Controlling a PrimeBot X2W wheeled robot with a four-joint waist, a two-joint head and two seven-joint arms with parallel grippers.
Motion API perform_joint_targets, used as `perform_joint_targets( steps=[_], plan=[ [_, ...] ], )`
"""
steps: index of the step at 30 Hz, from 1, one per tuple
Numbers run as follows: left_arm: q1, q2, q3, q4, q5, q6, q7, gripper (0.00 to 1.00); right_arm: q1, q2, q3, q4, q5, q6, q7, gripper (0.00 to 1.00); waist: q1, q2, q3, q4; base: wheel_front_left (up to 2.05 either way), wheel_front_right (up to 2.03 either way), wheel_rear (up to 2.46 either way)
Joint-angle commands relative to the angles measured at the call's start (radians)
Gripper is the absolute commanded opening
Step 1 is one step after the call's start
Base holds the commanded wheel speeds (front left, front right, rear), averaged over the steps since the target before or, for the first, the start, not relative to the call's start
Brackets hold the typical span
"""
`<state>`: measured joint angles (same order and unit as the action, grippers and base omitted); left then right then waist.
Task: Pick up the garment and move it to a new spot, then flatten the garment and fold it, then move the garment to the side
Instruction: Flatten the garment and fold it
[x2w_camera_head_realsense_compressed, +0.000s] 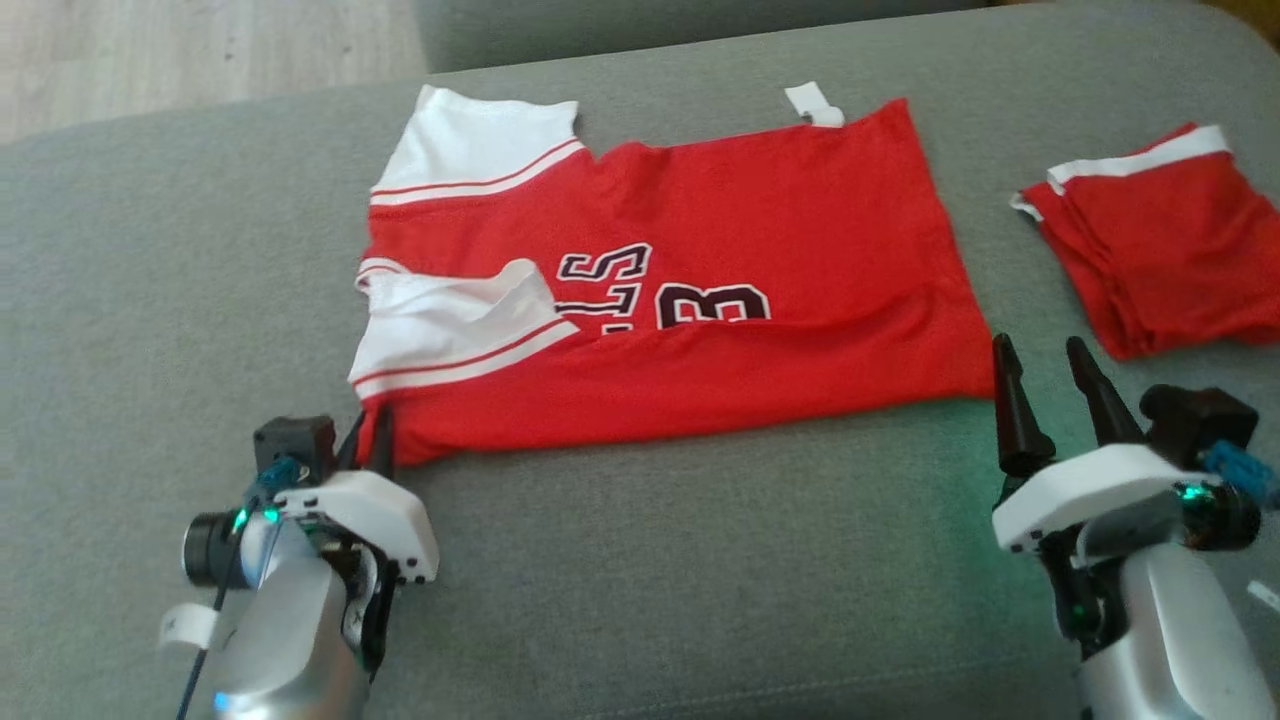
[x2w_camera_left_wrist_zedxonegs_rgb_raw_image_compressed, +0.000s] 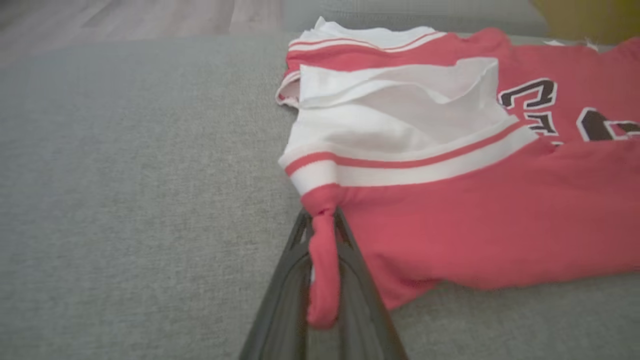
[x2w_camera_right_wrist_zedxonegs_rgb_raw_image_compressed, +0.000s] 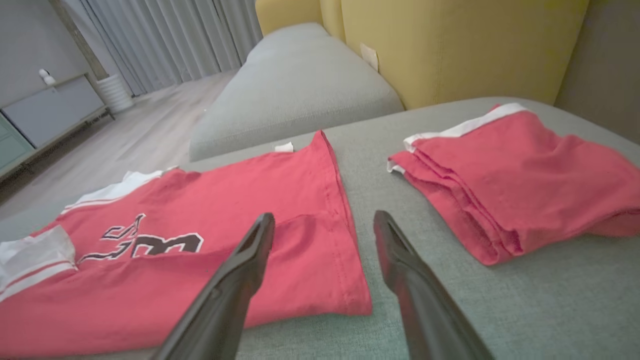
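The garment (x2w_camera_head_realsense_compressed: 700, 300) is a red jersey with white sleeves and dark lettering, lying spread on the grey cushion (x2w_camera_head_realsense_compressed: 650, 560) with its near side folded over. My left gripper (x2w_camera_head_realsense_compressed: 372, 432) is shut on the garment's near left corner; in the left wrist view a pinch of red cloth (x2w_camera_left_wrist_zedxonegs_rgb_raw_image_compressed: 322, 260) is bunched between the closed fingers (x2w_camera_left_wrist_zedxonegs_rgb_raw_image_compressed: 295, 260). My right gripper (x2w_camera_head_realsense_compressed: 1045, 375) stands open at the garment's near right corner. In the right wrist view its fingers (x2w_camera_right_wrist_zedxonegs_rgb_raw_image_compressed: 250, 260) straddle the hem's corner (x2w_camera_right_wrist_zedxonegs_rgb_raw_image_compressed: 350, 280), a little above it.
A second red garment (x2w_camera_head_realsense_compressed: 1160, 240), folded, lies at the right of the cushion (x2w_camera_right_wrist_zedxonegs_rgb_raw_image_compressed: 510, 180). A yellow backrest (x2w_camera_right_wrist_zedxonegs_rgb_raw_image_compressed: 450, 45) and another grey cushion (x2w_camera_right_wrist_zedxonegs_rgb_raw_image_compressed: 295, 85) stand beyond. Wooden floor (x2w_camera_head_realsense_compressed: 200, 50) shows at the far left.
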<state>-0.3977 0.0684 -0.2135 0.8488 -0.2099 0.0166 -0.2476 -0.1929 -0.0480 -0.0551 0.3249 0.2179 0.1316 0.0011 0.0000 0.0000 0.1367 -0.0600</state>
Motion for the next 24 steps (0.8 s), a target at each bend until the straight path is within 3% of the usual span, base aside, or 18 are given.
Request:
perform_joint_targets(
  steps=[1,10,23,24],
  plan=[
    [-0.016,0.022,0.025,-0.056,0.014,0.002,-0.013,0.0,-0.05,-0.002,0.0,-0.001,-0.009,-0.001,0.018,1.0,0.0,0.0,0.0,0.016,0.0,0.0,0.0],
    [0.052,0.015,-0.012,-0.3,0.06,-0.013,-0.014,0.0,-0.181,-0.002,-0.1,0.287,-0.046,-0.001,0.091,1.0,0.0,0.0,0.008,0.07,0.0,0.0,0.0],
    [0.061,0.016,-0.031,-0.317,0.074,-0.013,-0.014,0.0,-0.332,-0.002,-0.137,0.601,-0.13,-0.001,0.052,1.0,0.0,0.0,0.033,0.084,0.0,0.0,0.0],
    [0.061,0.016,-0.03,-0.314,0.074,-0.012,-0.014,0.0,-0.342,-0.002,-0.129,0.621,-0.127,-0.001,0.047,0.73,0.0,0.0,0.032,0.083,0.0,0.0,0.0]
  ],
)
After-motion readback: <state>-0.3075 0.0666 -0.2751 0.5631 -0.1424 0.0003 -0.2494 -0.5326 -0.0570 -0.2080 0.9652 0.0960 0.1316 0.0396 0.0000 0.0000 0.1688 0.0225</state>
